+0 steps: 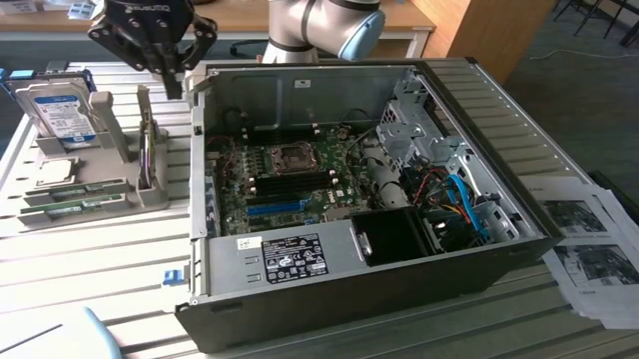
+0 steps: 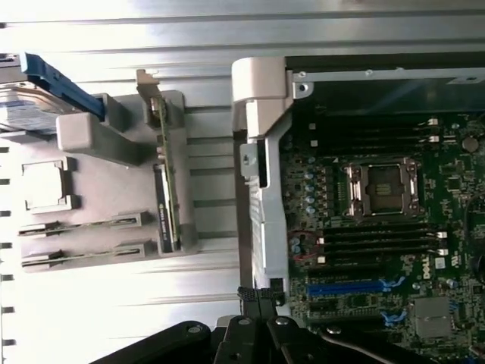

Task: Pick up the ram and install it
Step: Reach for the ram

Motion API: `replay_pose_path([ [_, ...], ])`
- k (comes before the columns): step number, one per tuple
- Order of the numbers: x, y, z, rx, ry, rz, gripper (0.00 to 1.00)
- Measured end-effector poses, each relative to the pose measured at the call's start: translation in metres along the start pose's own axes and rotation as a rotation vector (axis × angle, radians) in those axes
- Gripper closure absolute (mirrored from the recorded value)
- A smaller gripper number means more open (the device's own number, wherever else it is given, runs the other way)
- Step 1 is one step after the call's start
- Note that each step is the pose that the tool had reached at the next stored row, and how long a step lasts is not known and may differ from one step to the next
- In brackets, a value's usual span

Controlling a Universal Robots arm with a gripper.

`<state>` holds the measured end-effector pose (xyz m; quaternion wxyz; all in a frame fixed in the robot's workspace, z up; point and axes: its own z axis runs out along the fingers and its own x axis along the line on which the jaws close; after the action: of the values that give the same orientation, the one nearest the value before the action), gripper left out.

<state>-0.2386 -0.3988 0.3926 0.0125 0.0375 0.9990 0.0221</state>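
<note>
Two rams lie side by side in slots at the near end of a grey holder [image 1: 105, 187]: one ram [image 1: 78, 194] [image 2: 83, 224] and a second ram [image 1: 72, 211] [image 2: 79, 255]. Both are thin green sticks seen nearly edge-on. My gripper [image 1: 175, 86] [image 2: 258, 299] hangs shut and holds nothing, high above the gap between the holder and the open computer case [image 1: 330, 277]. It is well away from both rams. Inside the case the motherboard [image 1: 289, 187] shows black memory slots [image 2: 379, 243] beside the processor socket [image 2: 386, 186].
The holder also carries a blue-labelled hard drive [image 1: 62, 112], a square chip [image 1: 55, 170] and a green board standing on edge [image 1: 150, 149]. A blue slot [image 2: 345, 288] lies on the motherboard. The case's left wall [image 1: 197, 149] rises beside the holder. Printed sheets [image 1: 589, 247] lie at the exterior view's right.
</note>
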Motion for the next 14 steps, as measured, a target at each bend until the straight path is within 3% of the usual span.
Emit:
replay_pose_path([
  [14, 0.047, -0.0035, -0.0008, 0.0001, 0.0001, 0.000, 0.91],
])
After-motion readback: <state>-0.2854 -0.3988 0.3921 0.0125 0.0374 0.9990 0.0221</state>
